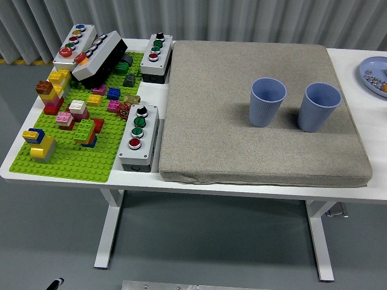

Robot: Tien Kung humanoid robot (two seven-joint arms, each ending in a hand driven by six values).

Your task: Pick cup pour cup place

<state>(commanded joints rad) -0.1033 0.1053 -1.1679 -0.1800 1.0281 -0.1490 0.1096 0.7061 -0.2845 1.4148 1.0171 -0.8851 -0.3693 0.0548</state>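
While no robot hand shows anywhere over the table, so nothing can be said about its fingers, two blue cups stand up straight on a big grey mat [260,103]. The left cup [267,102] and the right cup [318,107] look the same: pale blue, with thin lines running down their sides and open tops. They sit side by side near the middle of the mat, a little apart and not touching. No words can be read on the cups. The mat lies on a white table [363,66]. At the far right edge, part of a blue plate [373,74] peeks in with small bits on it. On the left side lies a green brick board [72,160] with many bright blocks stuck on it. Grey button boxes stand around it: one near the mat [139,138], one behind that [156,57], and one at the back left corner [75,46], next to a black box [101,58] that tilts.
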